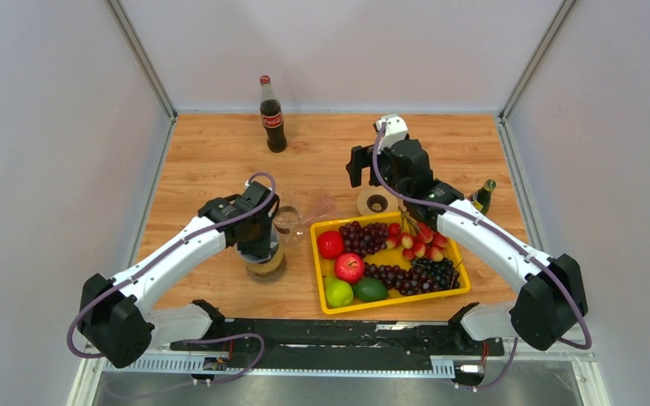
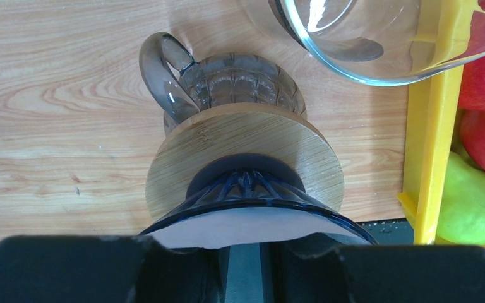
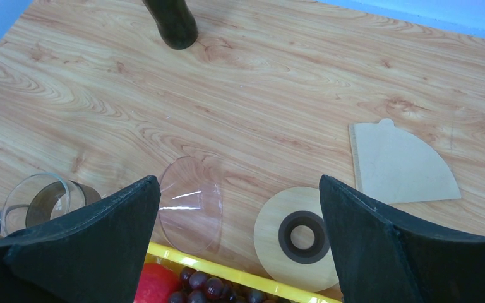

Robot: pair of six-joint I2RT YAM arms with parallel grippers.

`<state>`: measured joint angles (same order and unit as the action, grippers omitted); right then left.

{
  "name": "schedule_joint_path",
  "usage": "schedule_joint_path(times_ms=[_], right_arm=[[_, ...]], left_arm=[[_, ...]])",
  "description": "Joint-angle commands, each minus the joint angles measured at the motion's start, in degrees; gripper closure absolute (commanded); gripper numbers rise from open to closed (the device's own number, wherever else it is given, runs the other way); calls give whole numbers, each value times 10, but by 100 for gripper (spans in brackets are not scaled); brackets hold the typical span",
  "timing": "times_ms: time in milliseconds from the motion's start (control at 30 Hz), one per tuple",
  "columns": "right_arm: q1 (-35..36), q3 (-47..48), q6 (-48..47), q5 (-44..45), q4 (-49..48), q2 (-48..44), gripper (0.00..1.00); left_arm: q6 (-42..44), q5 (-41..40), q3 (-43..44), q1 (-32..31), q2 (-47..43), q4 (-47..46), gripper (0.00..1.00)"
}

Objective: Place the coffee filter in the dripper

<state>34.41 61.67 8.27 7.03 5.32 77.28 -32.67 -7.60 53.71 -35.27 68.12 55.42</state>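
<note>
Two pincers (image 2: pixel 243 268) (image 3: pixel 237 189), two paper filters (image 2: pixel 246 228) (image 3: pixel 401 164)

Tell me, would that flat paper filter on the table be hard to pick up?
Probably fiddly: the paper filter lies flat against the table, offering little edge to pinch. It looks thin, so likely light, bendy, and apt to slide when pushed.

table (image 1: pixel 220 161) w/ bottle (image 1: pixel 272 117), tray (image 1: pixel 316 266), filter (image 3: pixel 401 161), wood disc (image 3: pixel 268 230).

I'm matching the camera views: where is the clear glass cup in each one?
Top external: clear glass cup, centre, left of the yellow tray.
Left wrist: top right, beside the tray's wall.
Right wrist: bottom left corner; tray rim at bottom centre.
Shared landmark: the yellow tray.
</note>
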Motion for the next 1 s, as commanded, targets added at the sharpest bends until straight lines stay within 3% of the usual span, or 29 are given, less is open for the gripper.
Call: schedule_joint_path(times_ms=[0, 733, 967], right_arm=[[-2, 3, -6, 6, -12, -19, 0], [-2, 3, -10, 6, -11, -26, 0], [-3, 1, -11, 8, -12, -38, 0]], left_arm=[[1, 8, 25, -4, 1, 15, 70], [17, 11, 110, -4, -45, 51, 66], [22, -39, 161, -4, -74, 82, 61]])
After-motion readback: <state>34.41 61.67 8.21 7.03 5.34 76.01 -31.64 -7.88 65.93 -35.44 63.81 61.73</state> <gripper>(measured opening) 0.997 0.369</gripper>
